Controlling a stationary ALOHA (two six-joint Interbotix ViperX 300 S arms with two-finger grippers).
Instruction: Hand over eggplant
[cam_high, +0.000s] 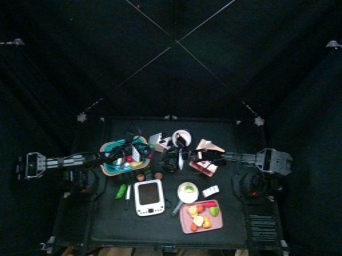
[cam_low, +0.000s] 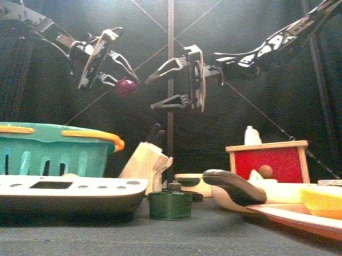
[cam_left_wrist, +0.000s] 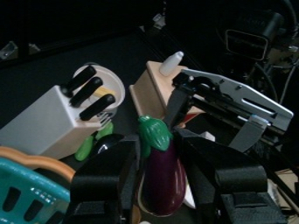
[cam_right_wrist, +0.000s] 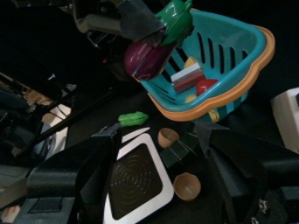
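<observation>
The eggplant (cam_left_wrist: 163, 175), dark purple with a green cap, hangs in the air above the table with my left gripper (cam_left_wrist: 165, 166) shut on it, one jaw against each side. In the front view the eggplant (cam_low: 126, 86) shows just below the left gripper (cam_low: 115, 72). My right gripper (cam_low: 164, 88) hovers close beside it at the same height, jaws wide open and holding nothing. In the right wrist view the eggplant (cam_right_wrist: 146, 59) lies ahead of the right gripper (cam_right_wrist: 163, 162), apart from it.
A teal basket (cam_low: 47, 150) with an orange rim stands at the left below the arms. Nearby are a knife block (cam_left_wrist: 52, 114), a white induction hob, a red box (cam_low: 267, 160) and a plate (cam_high: 201, 215) of fruit.
</observation>
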